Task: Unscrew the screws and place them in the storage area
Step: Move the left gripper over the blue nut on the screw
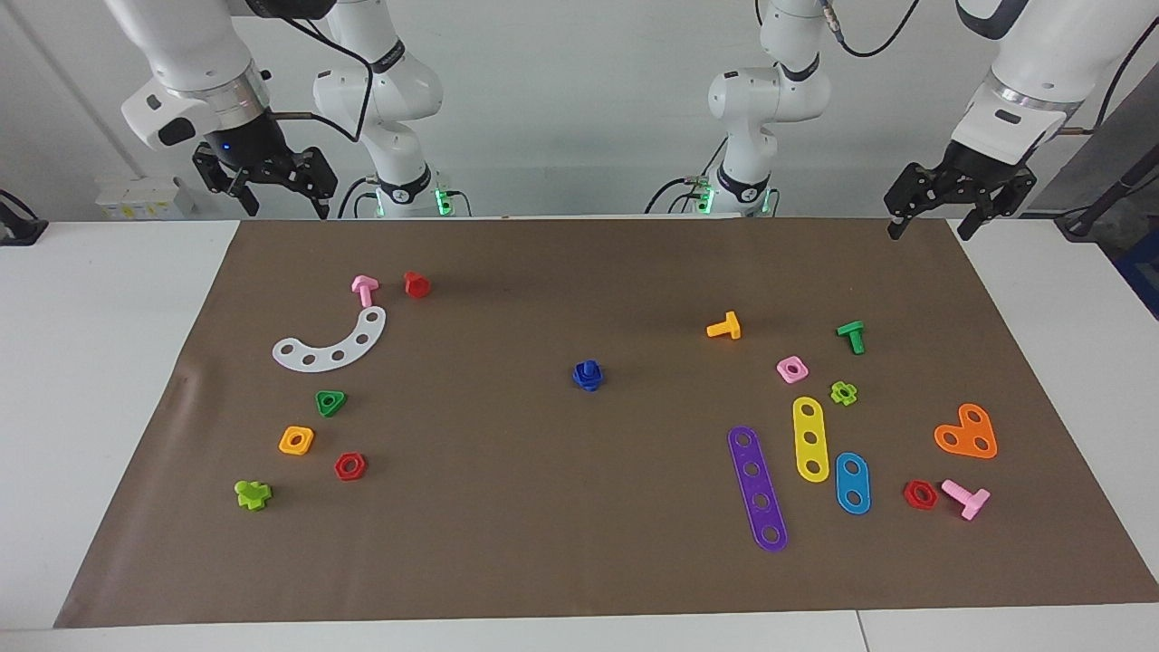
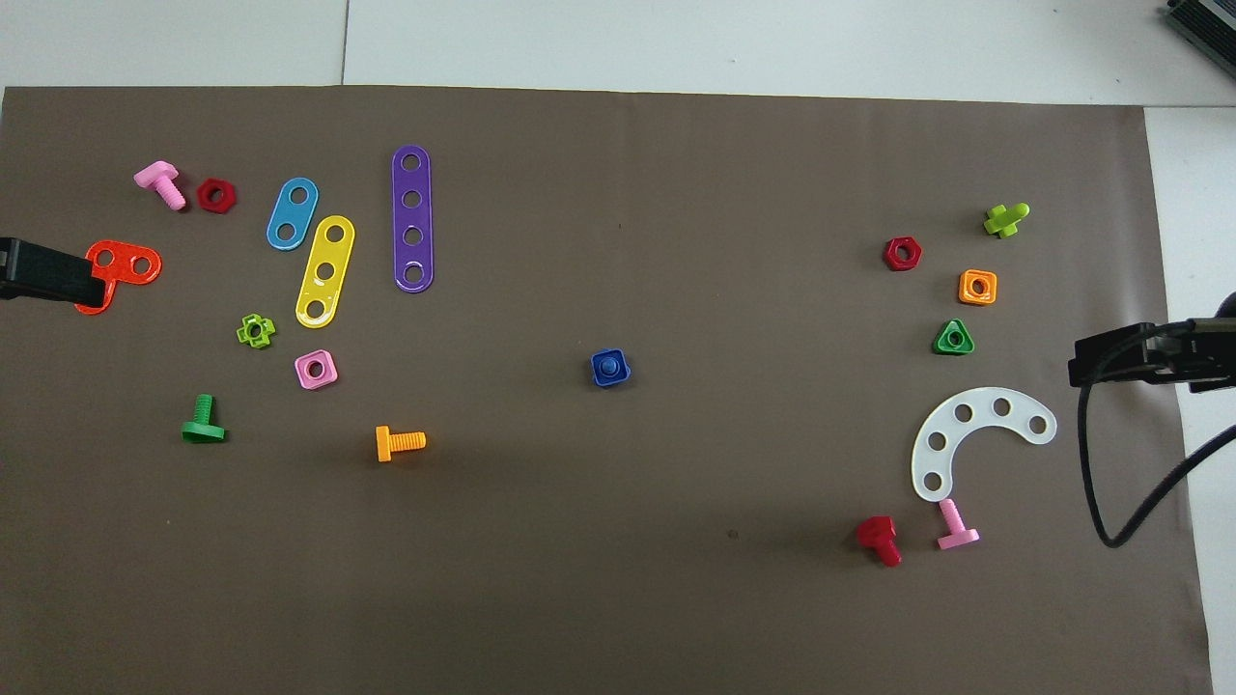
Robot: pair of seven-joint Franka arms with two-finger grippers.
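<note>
The right end effector and the left end effector hang spread and empty over the counter's robot-side corners, both arms waiting. Farther out, mid-mat, the dark-blue screw stands seated in a blue nut, well apart from everything else. Judged risk: it is small and squat, so a grip may catch screw and nut together and turn both, or tip them. The storage area, bare mat near the white curved strip, lies toward the right arm's end. The brown paper mat lies flat on a white counter; behind the robots is a plain pale wall.
</note>
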